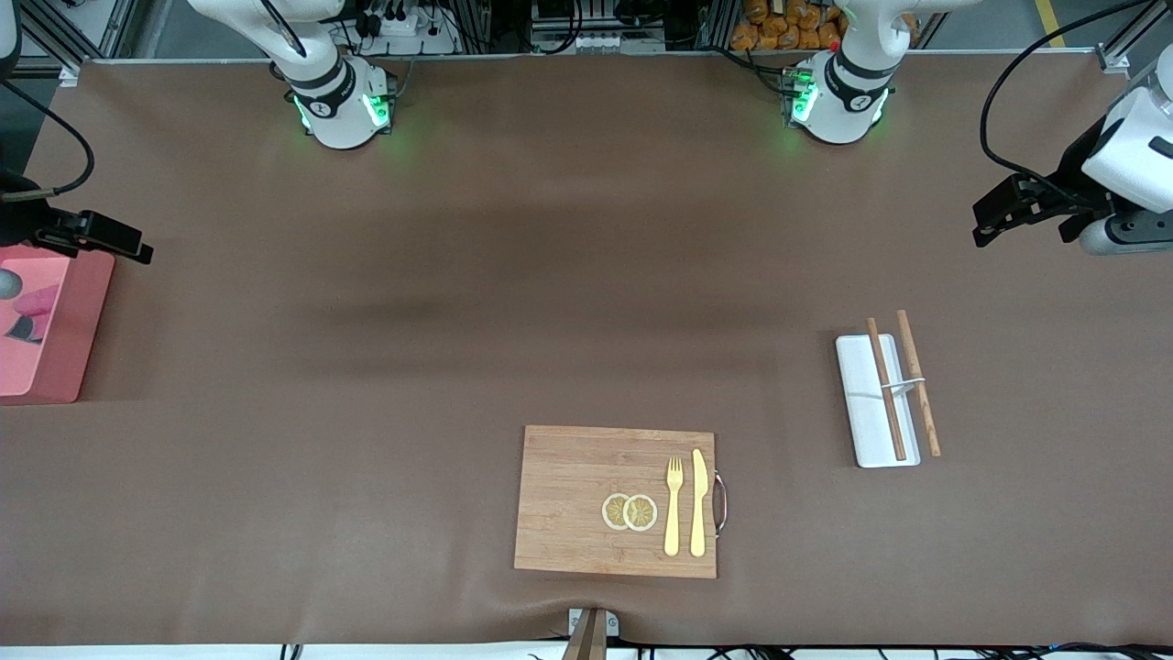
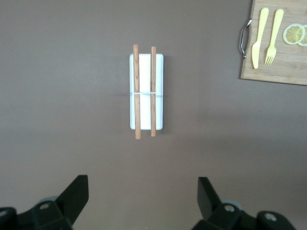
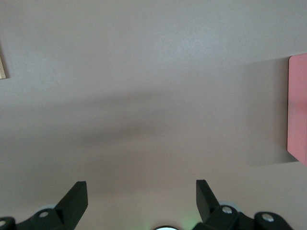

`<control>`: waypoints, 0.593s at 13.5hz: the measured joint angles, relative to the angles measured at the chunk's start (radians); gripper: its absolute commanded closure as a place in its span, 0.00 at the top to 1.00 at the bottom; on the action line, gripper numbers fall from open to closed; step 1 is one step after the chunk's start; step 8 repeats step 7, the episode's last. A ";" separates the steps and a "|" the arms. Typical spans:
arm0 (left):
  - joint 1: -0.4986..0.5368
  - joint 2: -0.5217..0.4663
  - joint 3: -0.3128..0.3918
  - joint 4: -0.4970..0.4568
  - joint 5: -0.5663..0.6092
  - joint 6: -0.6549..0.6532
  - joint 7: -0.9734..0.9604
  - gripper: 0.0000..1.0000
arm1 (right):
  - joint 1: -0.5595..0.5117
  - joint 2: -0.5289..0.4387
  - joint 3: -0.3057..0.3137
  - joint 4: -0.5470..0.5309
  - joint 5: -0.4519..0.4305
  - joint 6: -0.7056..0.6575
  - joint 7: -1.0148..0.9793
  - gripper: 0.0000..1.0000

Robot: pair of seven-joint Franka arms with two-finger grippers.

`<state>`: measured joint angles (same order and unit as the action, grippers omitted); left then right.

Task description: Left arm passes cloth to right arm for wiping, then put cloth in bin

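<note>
Since the cloth (image 1: 37,307) appears to lie inside the bin (image 1: 78,330), at the frame's middle height on the edge toward the right arm's end, I judge the task to be at its last step or done. What shows there is a maroon patch with a dark grey corner against the pink floor, partly cut off by the frame's edge, so I can't be sure how it lies.

The right gripper (image 1: 128,243) hangs over the bin's upper corner in the front view. Its wrist view shows the jaws spread wide with nothing between them, bare table below and a strip of the bin's wall (image 3: 298,110) at the frame's edge. The left gripper (image 1: 990,220) hangs in the upper part of the frame at the left arm's end. Its jaws are also wide apart and empty, and the left arm waits.

If anything is left, the next move calls only for the right arm to draw clear of the bin without catching its wall.

As for other holders, the white tray (image 1: 866,431) sits low in the frame toward the left arm's end, with two wooden sticks (image 1: 886,390) lying along it and overhanging its ends. The board (image 1: 568,495), in the lower middle, carries two lemon slices (image 1: 630,511), a fork (image 1: 674,504) and a knife (image 1: 698,504).
</note>
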<state>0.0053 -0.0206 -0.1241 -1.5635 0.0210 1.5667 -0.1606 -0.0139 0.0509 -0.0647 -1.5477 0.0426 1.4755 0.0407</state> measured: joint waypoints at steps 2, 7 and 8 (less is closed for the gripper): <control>0.000 -0.002 0.000 0.002 0.000 0.000 0.008 1.00 | 0.000 -0.005 0.000 0.000 0.000 0.000 0.000 1.00; 0.000 -0.011 0.003 0.012 0.000 0.000 0.070 1.00 | 0.000 -0.018 -0.001 0.008 -0.033 -0.013 -0.068 1.00; 0.000 -0.011 0.003 0.012 0.000 0.000 0.070 1.00 | 0.000 -0.018 -0.001 0.008 -0.033 -0.013 -0.068 1.00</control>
